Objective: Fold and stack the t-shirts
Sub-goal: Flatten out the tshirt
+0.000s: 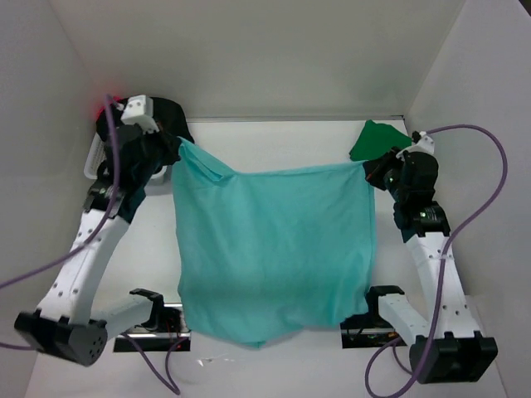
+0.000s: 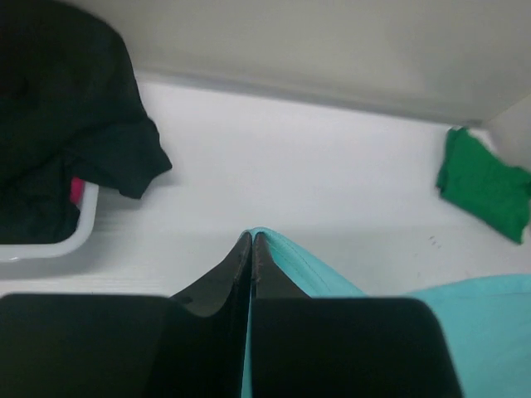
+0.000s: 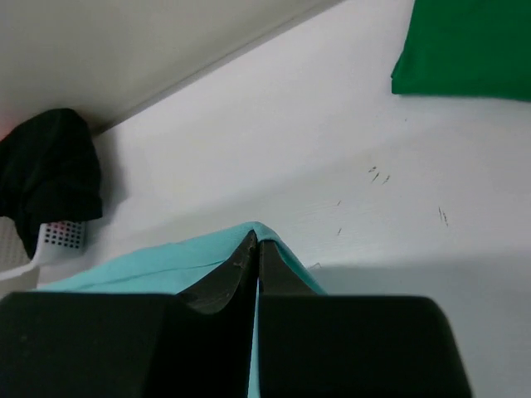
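Observation:
The light teal t-shirt (image 1: 274,249) hangs stretched between my two grippers above the middle of the table. My left gripper (image 1: 177,143) is shut on its top left corner, seen as teal cloth (image 2: 332,278) at the fingertips. My right gripper (image 1: 367,166) is shut on its top right corner, with teal cloth (image 3: 149,265) in the right wrist view. The dark green t-shirt (image 1: 375,139) lies folded at the back right; it also shows in the left wrist view (image 2: 485,186) and the right wrist view (image 3: 465,50). The black t-shirt (image 2: 66,124) lies over a basket with a bit of red-pink cloth (image 2: 76,191).
A white basket (image 2: 50,245) stands at the back left against the wall; it also shows in the top view (image 1: 93,162). White walls close in the table on the left, back and right. The arm bases (image 1: 58,332) sit at the near edge.

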Robot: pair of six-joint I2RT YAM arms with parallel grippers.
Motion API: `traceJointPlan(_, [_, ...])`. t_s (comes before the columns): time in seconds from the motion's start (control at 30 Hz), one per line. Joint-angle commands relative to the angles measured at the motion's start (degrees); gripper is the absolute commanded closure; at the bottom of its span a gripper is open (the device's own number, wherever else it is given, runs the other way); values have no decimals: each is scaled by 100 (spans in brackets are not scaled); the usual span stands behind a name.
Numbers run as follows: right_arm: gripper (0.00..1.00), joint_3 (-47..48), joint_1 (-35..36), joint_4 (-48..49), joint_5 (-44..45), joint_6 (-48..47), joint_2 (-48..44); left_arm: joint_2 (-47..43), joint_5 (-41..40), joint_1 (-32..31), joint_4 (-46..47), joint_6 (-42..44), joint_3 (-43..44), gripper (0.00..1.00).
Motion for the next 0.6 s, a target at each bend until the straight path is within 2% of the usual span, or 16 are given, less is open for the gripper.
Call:
traceJointPlan(0.0, [100, 13, -34, 1231, 148, -14, 597, 837, 71, -7, 1048, -56, 125, 100])
traceJointPlan(0.07, [100, 86, -34, 1500, 192, 29, 1087, 1368, 71, -7, 1185, -56, 250, 100])
traceJointPlan(0.3, [100, 1012, -34, 1848, 253, 91, 2708, 3103, 141, -7, 1299, 58, 1545, 100])
traceJointPlan(0.43, [100, 1479, -34, 2021, 254, 85, 3431, 3828, 194, -7, 1299, 125, 2060, 100])
traceJointPlan(0.57, [100, 1848, -34, 1646, 254, -235, 3930, 4159, 141, -7, 1352, 172, 2248, 100])
